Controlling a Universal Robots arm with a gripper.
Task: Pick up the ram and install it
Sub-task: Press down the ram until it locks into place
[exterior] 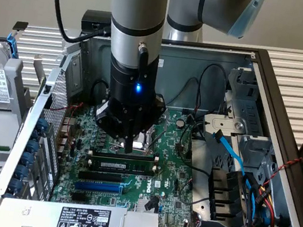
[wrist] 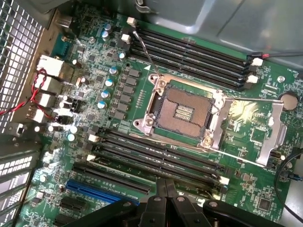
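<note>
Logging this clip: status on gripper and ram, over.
Gripper shut, tips down over the board by the CPU socket. Ram lying along a slot just below the tips. Nothing in the way.

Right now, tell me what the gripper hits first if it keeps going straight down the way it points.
Most likely the ram: the shut gripper points straight down just over the green stick lying in its black slot on the motherboard. Depth is hard to judge, and it may already be touching.
</note>
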